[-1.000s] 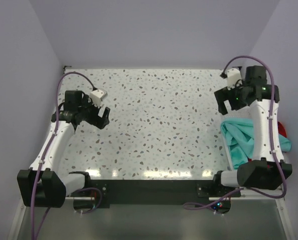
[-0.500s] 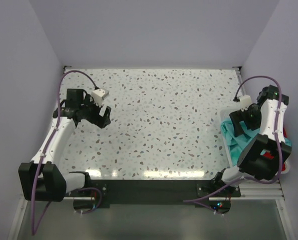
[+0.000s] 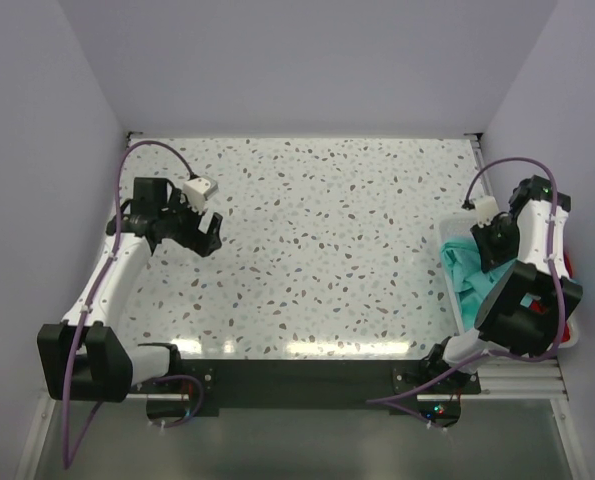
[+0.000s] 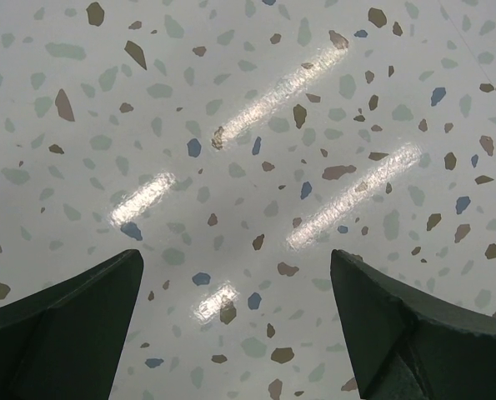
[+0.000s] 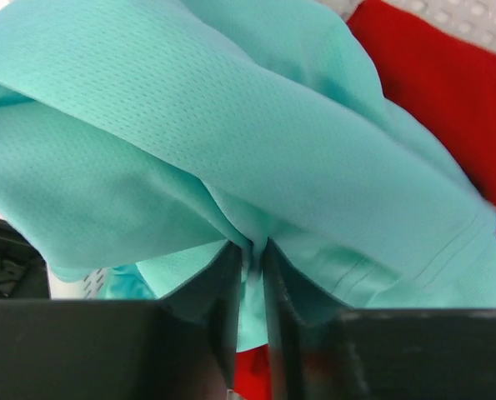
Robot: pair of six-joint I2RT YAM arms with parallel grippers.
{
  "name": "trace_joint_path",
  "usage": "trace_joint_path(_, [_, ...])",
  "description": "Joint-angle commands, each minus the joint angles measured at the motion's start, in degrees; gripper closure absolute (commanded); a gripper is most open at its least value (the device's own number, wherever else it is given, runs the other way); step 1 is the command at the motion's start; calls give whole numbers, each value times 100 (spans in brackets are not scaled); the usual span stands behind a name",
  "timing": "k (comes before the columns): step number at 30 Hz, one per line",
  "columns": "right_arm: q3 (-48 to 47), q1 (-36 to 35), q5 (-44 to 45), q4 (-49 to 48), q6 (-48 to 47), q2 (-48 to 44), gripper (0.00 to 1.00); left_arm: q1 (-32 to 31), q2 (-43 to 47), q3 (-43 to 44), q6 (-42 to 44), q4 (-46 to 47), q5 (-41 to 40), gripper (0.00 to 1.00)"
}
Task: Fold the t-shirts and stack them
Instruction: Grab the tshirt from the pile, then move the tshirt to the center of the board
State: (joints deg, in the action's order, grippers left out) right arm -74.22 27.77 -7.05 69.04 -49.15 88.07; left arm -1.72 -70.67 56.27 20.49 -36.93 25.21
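Note:
A crumpled teal t-shirt (image 3: 469, 272) (image 5: 256, 117) lies in the white basket (image 3: 451, 228) at the table's right edge. A red t-shirt (image 5: 448, 92) lies under and beside it; a sliver of that red t-shirt (image 3: 569, 262) shows past the right arm. My right gripper (image 5: 249, 250) (image 3: 489, 248) reaches down into the basket, its jaws shut on a pinched fold of the teal t-shirt. My left gripper (image 3: 205, 232) (image 4: 235, 287) hovers open over the bare tabletop at the left, nothing between its fingers.
The speckled terrazzo tabletop (image 3: 317, 240) spreads between the two arms. Lilac walls close in the back and both sides. The basket stands against the right wall, partly hidden by the right arm.
My right arm swung from the far right corner down into the basket and its jaws closed on the teal t-shirt. My left gripper has barely moved.

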Motion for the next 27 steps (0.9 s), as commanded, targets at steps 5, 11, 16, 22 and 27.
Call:
trace_joint_path(5, [-486,-8,-261,425,89,-97,100,-39,-25,147,-115,28,291,0])
trace_joint_path(11, [-2294,-17,-1471,1252,361,-466,100,-31,1,253,-265,-16,423,0])
trace_joint_path(16, [-3747,-429,-2449,1586,862,-467,100,-31,-25,393,-353,-60,520,0])
trace_joint_path(22, [-5127,-1923,-2889,630,2372,-371,100,354,-25,516,-642,-25,853,0])
trace_joint_path(27, [-6305,-2733,-3355,-811,3952,104,100,1347,-52,657,-766,-156,1627,0])
